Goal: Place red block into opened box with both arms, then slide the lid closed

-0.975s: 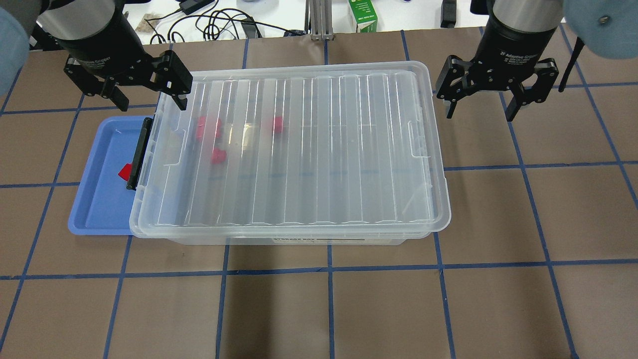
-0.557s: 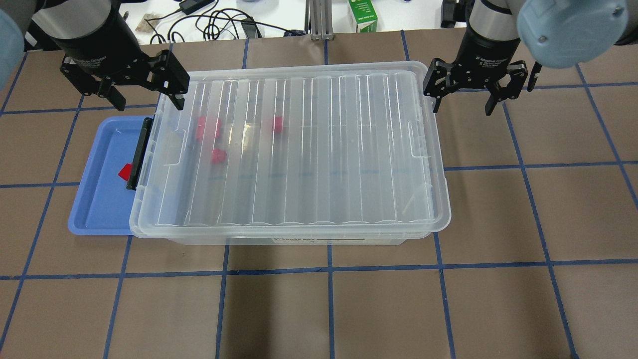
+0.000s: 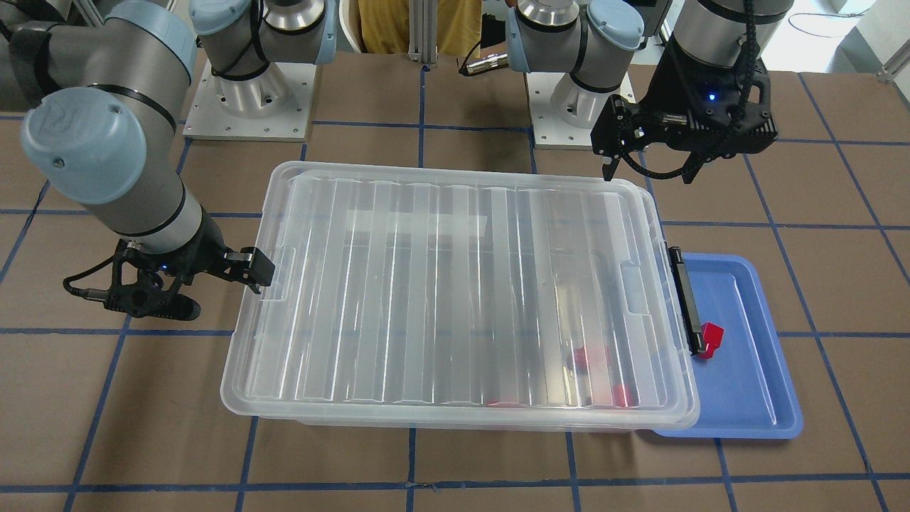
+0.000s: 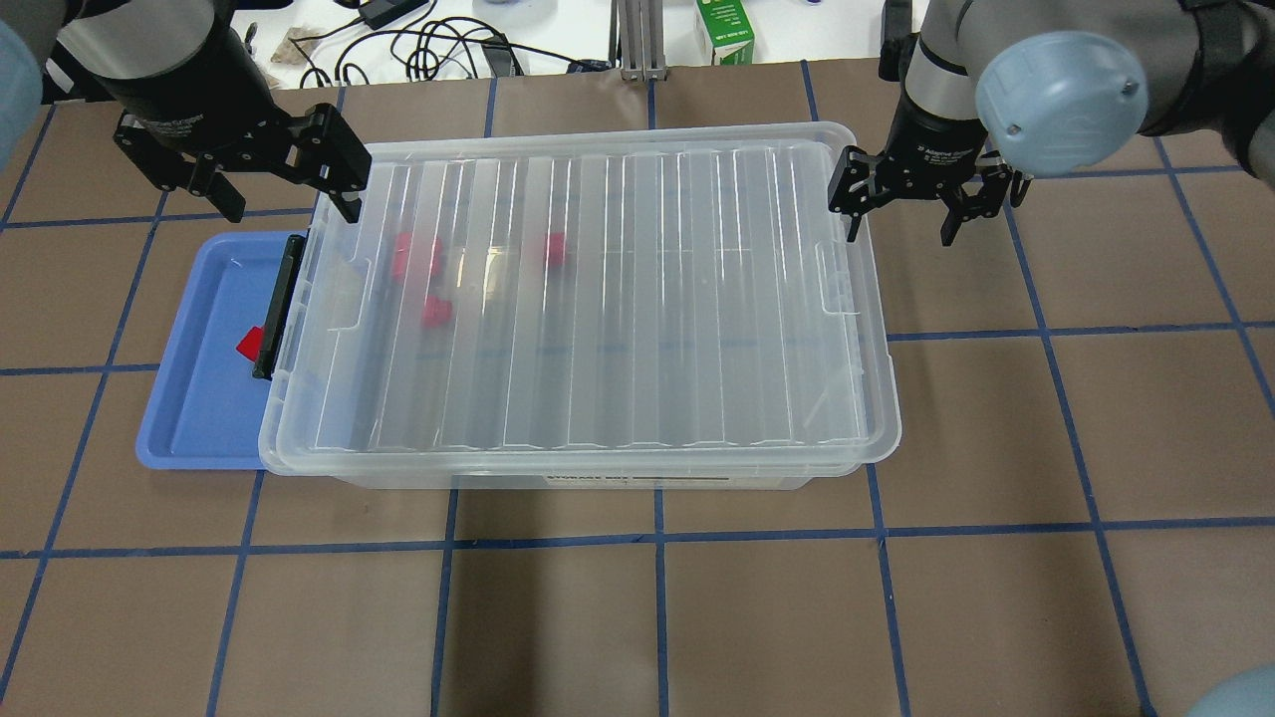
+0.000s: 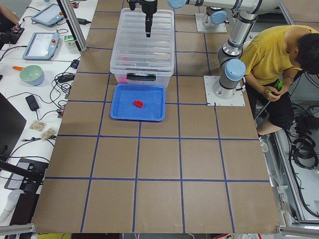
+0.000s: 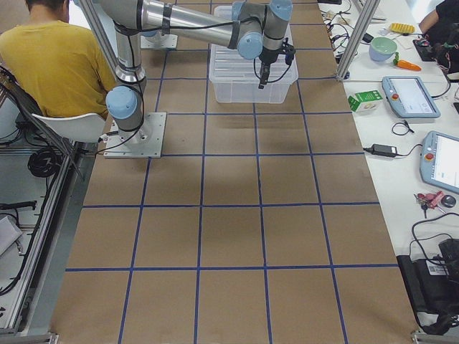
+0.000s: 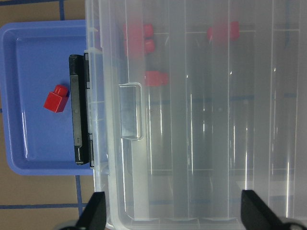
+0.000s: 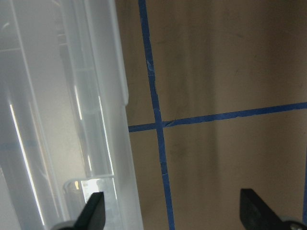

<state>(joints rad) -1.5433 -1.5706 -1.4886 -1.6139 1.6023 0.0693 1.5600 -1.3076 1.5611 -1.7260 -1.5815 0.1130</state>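
Robotics lab: 2 teach pendants beside a tape-gridded table.

One big clear plastic storage box, one ribbed clear plastic lid, one shallow blue tray. Reds now: one small red plastic block on the tray, three blurred red patches under the lid. Two silver-grey robot arms, two black claws: left claw, right claw.

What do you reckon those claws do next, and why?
Likely the right gripper presses the lid toward the black latch: it hangs open beside the box's short end, and red blocks already lie inside.
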